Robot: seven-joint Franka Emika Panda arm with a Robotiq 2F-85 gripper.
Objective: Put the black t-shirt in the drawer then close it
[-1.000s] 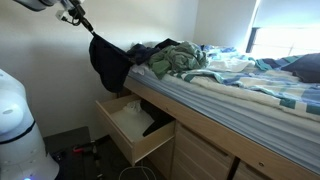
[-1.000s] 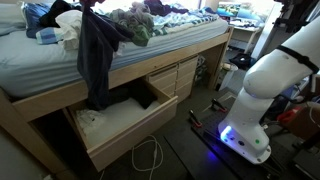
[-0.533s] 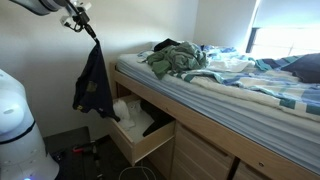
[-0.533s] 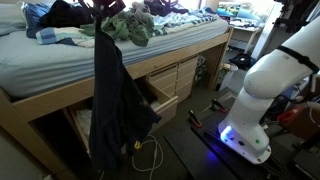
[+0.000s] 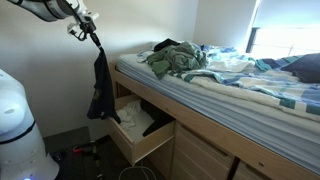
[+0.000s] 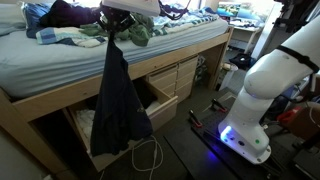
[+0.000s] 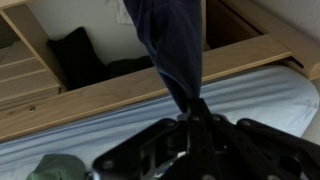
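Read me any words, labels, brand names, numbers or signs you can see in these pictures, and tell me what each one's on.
No text can be read.
The black t-shirt hanging from the gripper is plain fabric.
The drawer shows bare wood.
The white robot base shows no legible marking.
The background clutter is too small and blurred to read.

White wall [image 5: 150, 25], wooden bed frame [image 5: 200, 126], bright window [image 5: 285, 30] beyond.

You see a soft plain black fabric t-shirt [image 5: 101, 95], a light-brown wooden drawer [image 5: 148, 147] with whitish interior, and a crumpled green-and-white garment [image 5: 176, 60].
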